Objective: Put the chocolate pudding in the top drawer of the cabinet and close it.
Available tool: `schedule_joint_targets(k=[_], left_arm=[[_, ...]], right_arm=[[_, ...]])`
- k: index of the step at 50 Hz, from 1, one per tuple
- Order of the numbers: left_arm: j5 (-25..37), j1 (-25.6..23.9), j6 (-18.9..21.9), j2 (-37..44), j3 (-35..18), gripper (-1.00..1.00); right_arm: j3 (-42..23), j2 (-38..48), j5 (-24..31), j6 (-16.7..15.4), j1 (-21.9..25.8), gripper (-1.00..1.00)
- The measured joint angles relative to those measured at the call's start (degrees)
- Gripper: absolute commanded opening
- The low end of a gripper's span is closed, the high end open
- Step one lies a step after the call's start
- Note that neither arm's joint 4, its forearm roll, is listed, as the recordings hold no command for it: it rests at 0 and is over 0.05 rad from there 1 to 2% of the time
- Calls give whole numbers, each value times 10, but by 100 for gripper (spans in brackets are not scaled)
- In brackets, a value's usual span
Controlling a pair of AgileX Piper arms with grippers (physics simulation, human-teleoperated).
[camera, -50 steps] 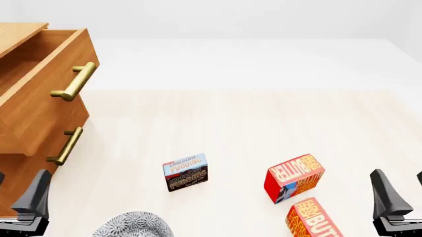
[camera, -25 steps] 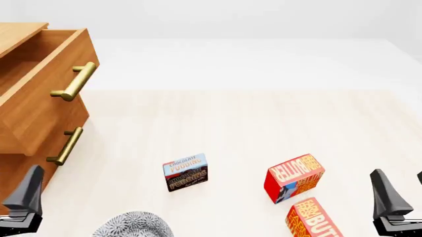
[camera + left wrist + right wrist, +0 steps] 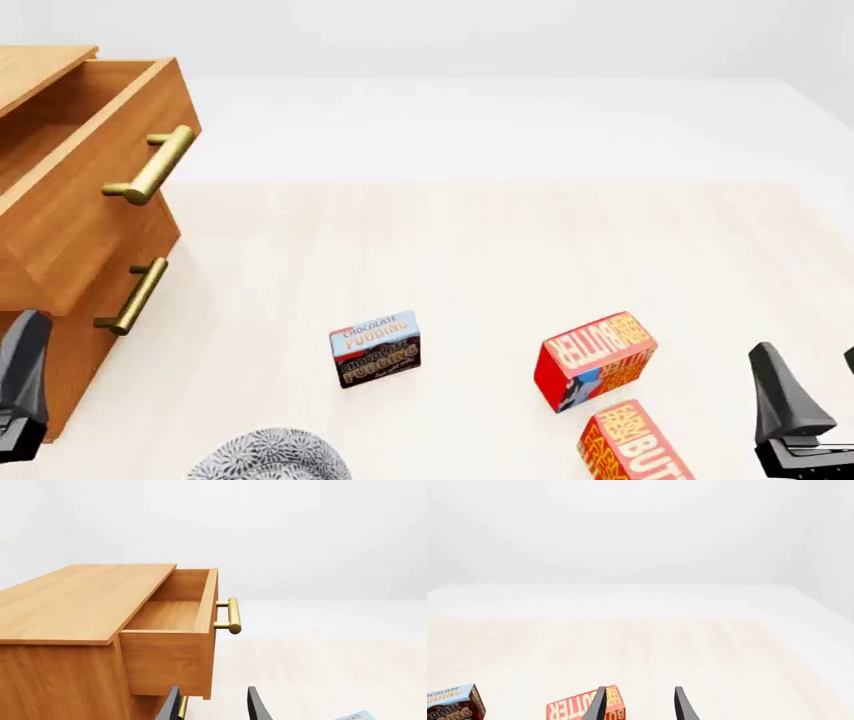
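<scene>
Standing upright: chocolate pudding (image 3: 375, 348), blue-topped, brown-bottomed.

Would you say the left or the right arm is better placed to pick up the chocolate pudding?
Probably left: the chocolate pudding lies left of centre with open table toward the left gripper, while a butter box stands between it and the right gripper.

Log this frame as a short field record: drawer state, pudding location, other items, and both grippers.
top drawer: pulled open, interior shows nothing inside in the left wrist view
cabinet: at the table's left side
chocolate pudding: on the table, not gripped, right of the cabinet
butter boxes: one right of the pudding, another nearer the camera
patterned object: at the near edge, partly cut off
left gripper: open, holding nothing, near the cabinet
right gripper: open, holding nothing
</scene>
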Motion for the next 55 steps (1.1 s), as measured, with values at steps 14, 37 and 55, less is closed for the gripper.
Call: schedule_joint_targets(k=[14, 37, 55], left_arm=[[21, 4, 13, 0, -41, 100], [81, 9, 23, 0, -118, 100], [133, 11, 40, 1, -193, 100]], right_arm=[[0, 1, -1, 0, 0, 100], [0, 1, 0, 0, 0, 100], [-1, 0, 1, 0, 1, 100]])
